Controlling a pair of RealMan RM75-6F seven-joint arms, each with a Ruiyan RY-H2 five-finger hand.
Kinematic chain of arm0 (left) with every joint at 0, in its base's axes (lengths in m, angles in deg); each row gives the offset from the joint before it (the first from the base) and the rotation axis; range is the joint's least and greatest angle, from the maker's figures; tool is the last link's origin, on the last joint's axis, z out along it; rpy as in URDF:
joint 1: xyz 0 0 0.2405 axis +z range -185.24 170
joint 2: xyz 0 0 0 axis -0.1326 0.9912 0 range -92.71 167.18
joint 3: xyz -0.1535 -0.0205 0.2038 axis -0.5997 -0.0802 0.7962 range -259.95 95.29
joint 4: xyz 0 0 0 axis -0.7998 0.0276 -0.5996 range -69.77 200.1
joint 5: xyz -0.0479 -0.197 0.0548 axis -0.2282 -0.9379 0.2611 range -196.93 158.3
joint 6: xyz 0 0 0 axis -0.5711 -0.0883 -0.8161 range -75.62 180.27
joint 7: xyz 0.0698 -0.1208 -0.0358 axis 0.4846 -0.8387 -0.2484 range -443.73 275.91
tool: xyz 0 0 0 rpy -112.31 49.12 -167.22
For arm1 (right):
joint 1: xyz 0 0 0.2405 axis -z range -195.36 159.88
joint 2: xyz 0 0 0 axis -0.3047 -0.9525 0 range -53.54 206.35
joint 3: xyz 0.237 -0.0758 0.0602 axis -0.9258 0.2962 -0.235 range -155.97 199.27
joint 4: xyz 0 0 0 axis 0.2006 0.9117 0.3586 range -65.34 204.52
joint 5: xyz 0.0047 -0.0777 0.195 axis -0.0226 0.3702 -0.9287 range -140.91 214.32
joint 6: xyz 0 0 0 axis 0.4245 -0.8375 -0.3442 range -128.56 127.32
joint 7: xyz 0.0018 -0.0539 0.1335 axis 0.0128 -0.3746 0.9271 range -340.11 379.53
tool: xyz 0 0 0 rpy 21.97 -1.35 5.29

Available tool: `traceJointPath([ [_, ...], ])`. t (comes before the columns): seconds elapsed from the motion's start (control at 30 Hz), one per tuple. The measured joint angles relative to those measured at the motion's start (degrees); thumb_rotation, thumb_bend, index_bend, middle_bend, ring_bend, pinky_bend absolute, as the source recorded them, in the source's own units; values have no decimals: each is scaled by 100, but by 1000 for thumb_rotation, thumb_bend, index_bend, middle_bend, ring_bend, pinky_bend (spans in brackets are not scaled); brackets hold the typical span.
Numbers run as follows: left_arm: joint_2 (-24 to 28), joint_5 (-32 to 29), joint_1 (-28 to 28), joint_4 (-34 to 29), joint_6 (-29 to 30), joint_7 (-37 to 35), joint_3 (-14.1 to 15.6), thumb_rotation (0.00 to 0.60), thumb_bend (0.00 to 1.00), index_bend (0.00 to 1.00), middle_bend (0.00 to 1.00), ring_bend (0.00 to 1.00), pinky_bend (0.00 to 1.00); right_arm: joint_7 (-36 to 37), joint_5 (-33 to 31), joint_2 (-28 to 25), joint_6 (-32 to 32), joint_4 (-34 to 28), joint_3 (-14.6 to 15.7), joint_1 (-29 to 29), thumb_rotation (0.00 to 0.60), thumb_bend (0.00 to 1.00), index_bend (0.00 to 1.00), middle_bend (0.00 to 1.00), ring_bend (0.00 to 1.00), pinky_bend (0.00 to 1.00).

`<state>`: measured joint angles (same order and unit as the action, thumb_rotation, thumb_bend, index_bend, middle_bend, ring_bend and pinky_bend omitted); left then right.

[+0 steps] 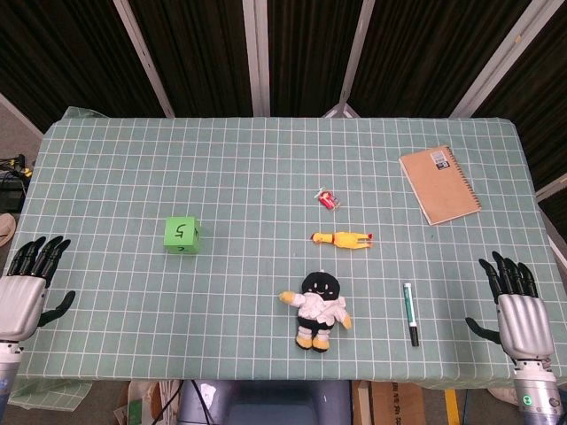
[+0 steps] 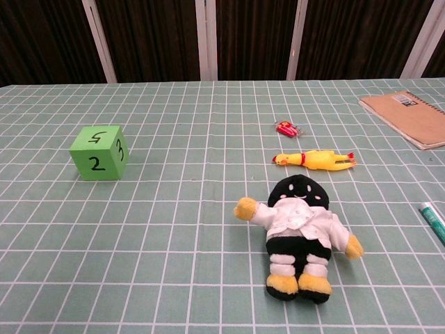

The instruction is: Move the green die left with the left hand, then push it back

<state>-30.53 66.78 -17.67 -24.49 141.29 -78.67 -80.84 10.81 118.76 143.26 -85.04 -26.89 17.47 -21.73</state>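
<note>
The green die (image 1: 182, 235) sits on the checked tablecloth left of centre, a 5 on its top face; in the chest view the die (image 2: 99, 153) also shows a 2 and a 3. My left hand (image 1: 27, 288) hovers over the table's left front edge, fingers spread, holding nothing, well to the left of and nearer than the die. At the right front edge my right hand (image 1: 514, 305) is likewise spread and holds nothing. Neither hand appears in the chest view.
A plush doll (image 1: 319, 310) lies front centre, with a rubber chicken (image 1: 342, 238) and a small red toy (image 1: 328, 199) behind it. A marker (image 1: 412, 313) lies right of the doll. A brown notebook (image 1: 439, 183) is at the back right.
</note>
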Motion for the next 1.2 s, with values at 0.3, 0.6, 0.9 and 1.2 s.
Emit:
traceJointPath([
  [0.3, -49, 59, 13, 29, -84, 70, -68, 600, 402, 28, 83, 0, 74, -22, -21, -25, 31, -33, 19, 13, 600, 153, 124, 12, 35, 25],
  [0.6, -105, 182, 13, 179, -87, -133, -136, 600, 404, 28, 157, 45, 188, -69, -25, -102, 75, -163, 64, 30, 600, 154, 124, 12, 35, 25],
  [0.9, 234, 357, -198, -135, -365, -674, -196, 600, 472, 61, 500, 379, 531, 50, -95, -161, 145, -145, 42, 25, 600, 154, 124, 12, 34, 25],
  [1.2, 1334, -425, -1194, -1498, -2330, -907, -607, 600, 699, 81, 714, 581, 685, -111, -168, -86, 287, -107, 62, -32, 600, 154, 124, 12, 35, 25],
])
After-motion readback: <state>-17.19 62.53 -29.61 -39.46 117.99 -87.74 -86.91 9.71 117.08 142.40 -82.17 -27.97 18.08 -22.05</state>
